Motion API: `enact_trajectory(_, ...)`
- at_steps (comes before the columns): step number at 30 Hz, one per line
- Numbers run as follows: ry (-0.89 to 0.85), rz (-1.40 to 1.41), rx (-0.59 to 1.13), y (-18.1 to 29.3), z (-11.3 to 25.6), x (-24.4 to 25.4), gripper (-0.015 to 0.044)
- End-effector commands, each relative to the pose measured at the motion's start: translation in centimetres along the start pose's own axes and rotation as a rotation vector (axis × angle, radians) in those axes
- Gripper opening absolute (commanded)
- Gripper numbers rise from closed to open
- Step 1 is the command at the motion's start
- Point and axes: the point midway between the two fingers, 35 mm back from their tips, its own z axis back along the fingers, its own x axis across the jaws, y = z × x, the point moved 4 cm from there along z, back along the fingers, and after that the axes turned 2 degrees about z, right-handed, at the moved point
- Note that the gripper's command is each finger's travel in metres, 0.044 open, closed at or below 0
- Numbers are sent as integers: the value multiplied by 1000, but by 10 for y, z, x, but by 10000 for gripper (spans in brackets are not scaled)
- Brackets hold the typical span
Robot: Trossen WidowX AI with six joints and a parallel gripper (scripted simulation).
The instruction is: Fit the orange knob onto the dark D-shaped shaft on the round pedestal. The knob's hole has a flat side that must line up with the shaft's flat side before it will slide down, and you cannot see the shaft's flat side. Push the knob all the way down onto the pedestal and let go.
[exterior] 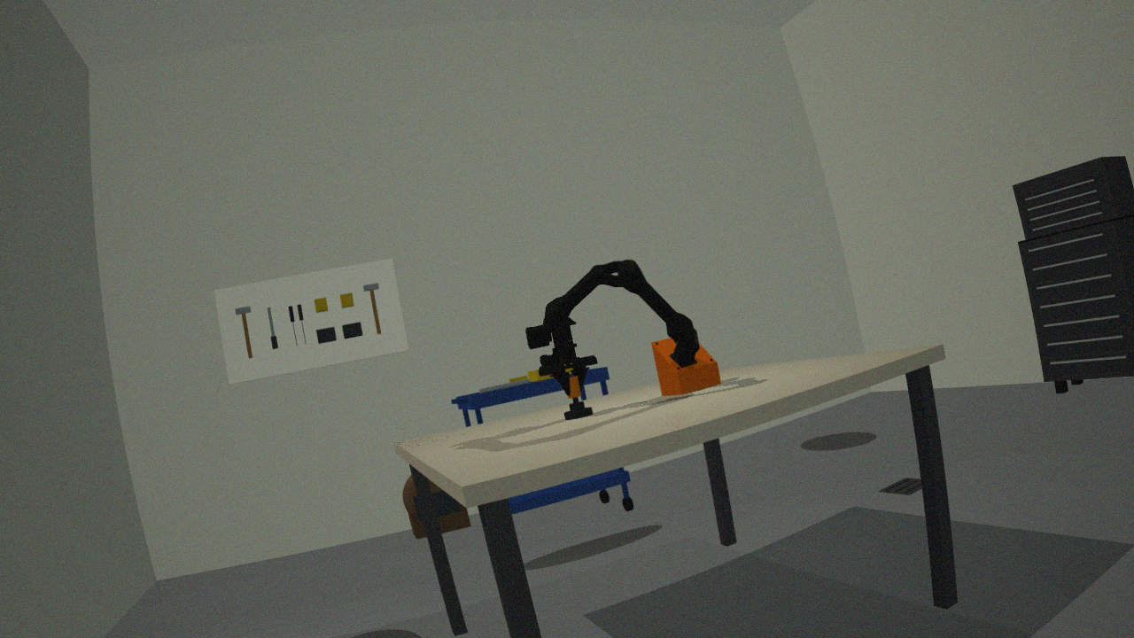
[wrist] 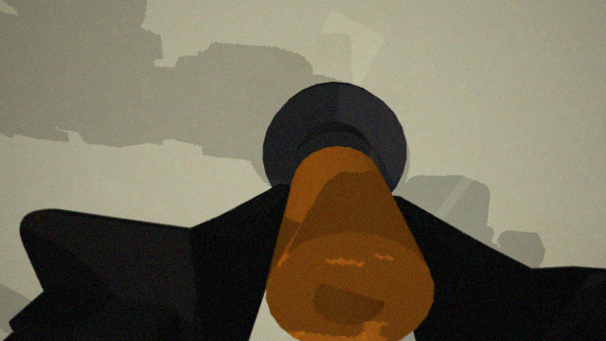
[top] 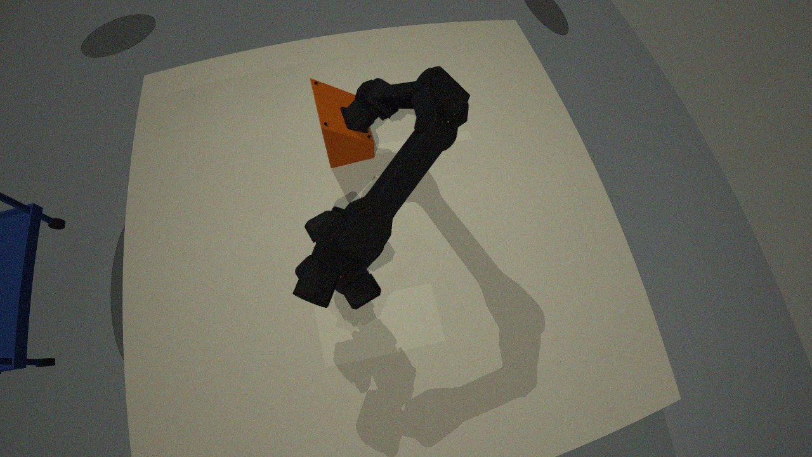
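My gripper (exterior: 574, 392) (wrist: 337, 200) is shut on the orange knob (exterior: 574, 385) (wrist: 355, 204), one black finger on each side. The knob stands upright, and its top face in the wrist view bears a darker D-shaped mark. The dark round pedestal (exterior: 578, 413) (wrist: 369, 111) stands on the table directly below it. In the exterior view a short dark stretch shows between the knob's lower end and the pedestal's wide base. The shaft is hidden in the wrist view, and I cannot tell how far it sits inside the knob.
The pale table (top: 216, 255) (exterior: 507, 468) carries an orange wedge-shaped block (top: 349, 150) (exterior: 689, 383) at the arm's base. The arm's shadow falls across the table. A blue cart (top: 14, 284) (exterior: 507, 388) stands beyond the table, and a dark drawer cabinet (exterior: 1070, 293) is at the far right.
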Motion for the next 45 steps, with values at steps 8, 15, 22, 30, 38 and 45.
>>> enact_trajectory(8, 0, -3, -1, 0, 1, 1, 0)
enact_trajectory(15, 0, -57, -1, -1, 4, 1, 0)
enact_trajectory(22, 0, -213, -1, -1, 1, 1, 0)
enact_trajectory(30, 0, -213, 0, 0, -1, 0, 0)
enact_trajectory(38, 0, -213, 0, 0, -1, 1, 0)
enact_trajectory(45, -1, -213, 0, 0, -1, 1, 0)
